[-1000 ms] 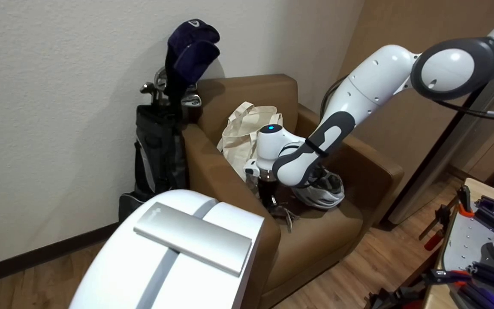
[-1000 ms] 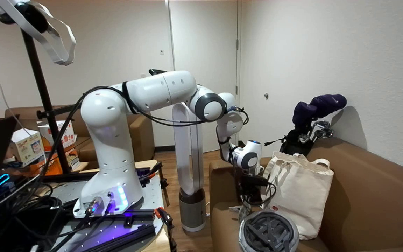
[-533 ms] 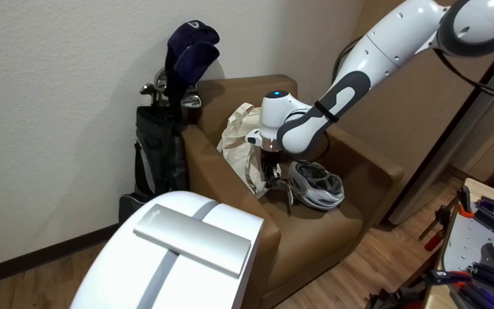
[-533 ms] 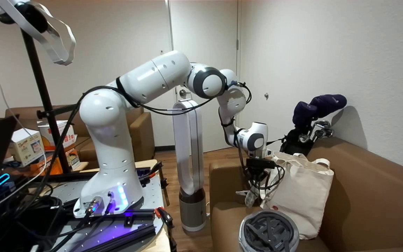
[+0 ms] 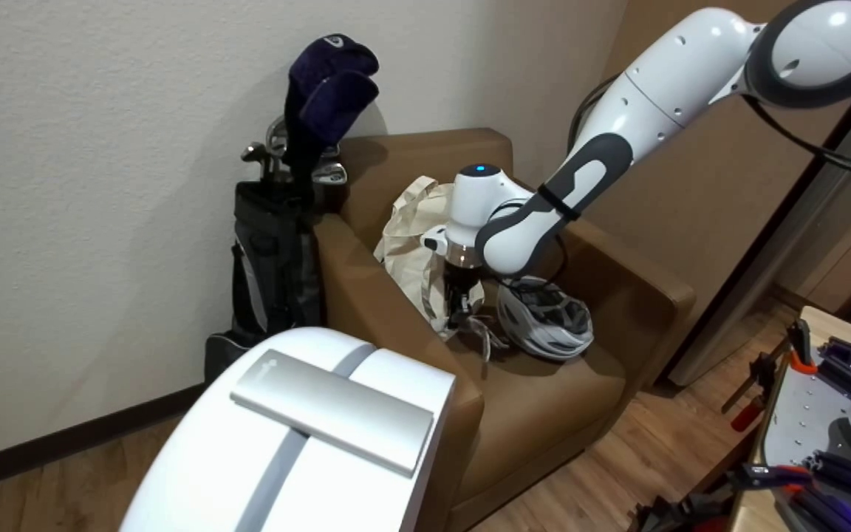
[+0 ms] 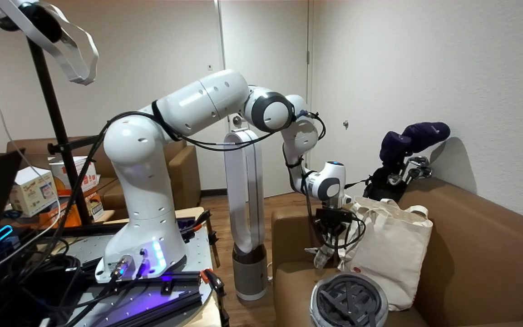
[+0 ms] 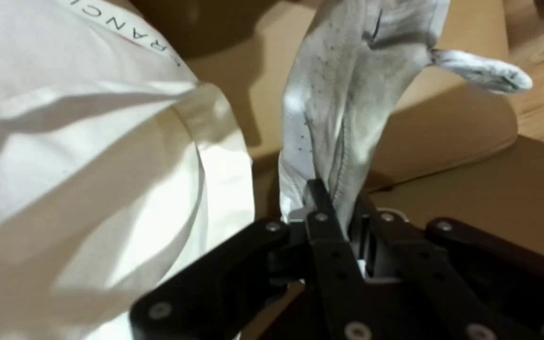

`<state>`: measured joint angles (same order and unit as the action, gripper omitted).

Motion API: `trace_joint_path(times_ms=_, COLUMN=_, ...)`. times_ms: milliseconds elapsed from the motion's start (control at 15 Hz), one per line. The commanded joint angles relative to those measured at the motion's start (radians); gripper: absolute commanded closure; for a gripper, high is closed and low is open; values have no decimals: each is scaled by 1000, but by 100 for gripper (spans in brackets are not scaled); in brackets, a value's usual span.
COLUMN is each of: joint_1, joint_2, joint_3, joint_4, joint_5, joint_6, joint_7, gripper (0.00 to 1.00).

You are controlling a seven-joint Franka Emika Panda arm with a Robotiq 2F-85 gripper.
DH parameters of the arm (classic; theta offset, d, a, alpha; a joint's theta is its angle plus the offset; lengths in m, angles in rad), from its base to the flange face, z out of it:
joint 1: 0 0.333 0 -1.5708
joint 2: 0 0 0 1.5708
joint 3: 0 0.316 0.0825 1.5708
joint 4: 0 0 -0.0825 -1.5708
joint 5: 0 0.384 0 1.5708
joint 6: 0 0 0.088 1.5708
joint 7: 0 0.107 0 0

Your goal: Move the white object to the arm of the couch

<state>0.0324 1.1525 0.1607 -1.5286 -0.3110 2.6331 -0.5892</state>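
1. Item: a worn white glove (image 7: 343,104), held over the armchair seat (image 5: 544,414); whether its lower end touches, I cannot tell. The canvas tote bag (image 6: 391,254) is just beside it, the bicycle helmet (image 5: 544,325) near.
2. Grip: the gripper (image 7: 340,200) pinches the glove at its upper end, jaws nearly together on the fabric.
3. Step: I judge the pick-up made, the carry in hand and the placing outstanding.
4. Next: raise the limp glove above the armrest (image 5: 381,310) beside the golf bag (image 5: 278,251), presumably the target, lower it until it lies across the top, then let go.
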Motion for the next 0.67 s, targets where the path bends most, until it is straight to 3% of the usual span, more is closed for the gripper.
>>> trace_joint_path(times_ms=0, joint_1=28, joint_2=-129, joint_3=-12, joint_4=-144, joint_5=37, joint_6=144, joint_7=173, gripper=96)
trace_joint_path(times_ms=133, joint_1=91, joint_2=-217, joint_3=-66, joint_4=-234, joint_5=27, joint_6=247, joint_7=317, gripper=96)
trace_joint_path(times_ms=333, joint_1=288, joint_2=-352, joint_3=-262, joint_4=-353, joint_5=-2, joint_6=305, joint_7=545, gripper=96)
trace_joint_path(times_ms=467, joint_1=440, joint_2=-432, joint_3=-398, joint_4=-421, joint_5=-35, joint_6=241, joint_7=673, gripper=96)
trace_joint_path(times_ms=600, joint_1=546, joint_2=-494, joint_3=-483, joint_4=-475, joint_5=-76, joint_6=174, joint_7=769, gripper=96)
